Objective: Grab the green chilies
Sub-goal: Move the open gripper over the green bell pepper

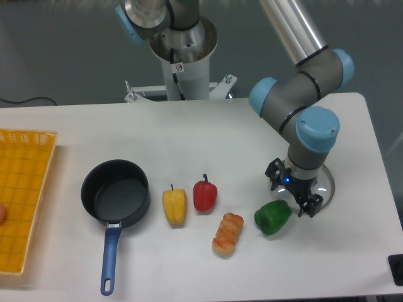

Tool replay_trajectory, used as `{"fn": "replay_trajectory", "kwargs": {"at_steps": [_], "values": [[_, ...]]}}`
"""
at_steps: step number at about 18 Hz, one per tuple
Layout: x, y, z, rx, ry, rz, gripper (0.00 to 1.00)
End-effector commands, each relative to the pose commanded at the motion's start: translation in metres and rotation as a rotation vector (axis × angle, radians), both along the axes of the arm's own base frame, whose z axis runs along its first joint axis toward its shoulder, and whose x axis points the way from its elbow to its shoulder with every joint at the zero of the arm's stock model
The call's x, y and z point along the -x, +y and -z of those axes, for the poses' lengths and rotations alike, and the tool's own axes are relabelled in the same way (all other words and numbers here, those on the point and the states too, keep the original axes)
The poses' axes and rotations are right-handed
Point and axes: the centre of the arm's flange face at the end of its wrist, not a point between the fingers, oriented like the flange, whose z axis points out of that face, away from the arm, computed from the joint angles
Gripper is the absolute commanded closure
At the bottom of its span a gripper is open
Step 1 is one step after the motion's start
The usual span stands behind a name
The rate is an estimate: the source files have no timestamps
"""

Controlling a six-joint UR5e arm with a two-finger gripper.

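White tabletop: green chilies (pixel 272 217) lie just right of the shrimp tempura (pixel 228 234), gripper (pixel 296 200) touching their upper right, jaw spread unclear; best centre over the body before closing.

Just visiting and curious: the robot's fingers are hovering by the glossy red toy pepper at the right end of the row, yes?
Not quite. The camera view shows the fingers beside the glossy dark-green toy pepper at the right end of the row. The glossy red toy pepper sits further left, next to the yellow toy pepper.
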Motion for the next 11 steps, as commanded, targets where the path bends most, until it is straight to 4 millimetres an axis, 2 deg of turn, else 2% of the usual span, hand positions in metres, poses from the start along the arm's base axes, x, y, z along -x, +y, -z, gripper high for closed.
{"fn": "replay_trajectory", "kwargs": {"at_steps": [6, 11], "values": [[0.002, 0.001, 0.011, 0.005, -0.013, -0.001, 0.00], [-0.006, 0.000, 0.022, 0.016, -0.037, 0.002, 0.00]]}}
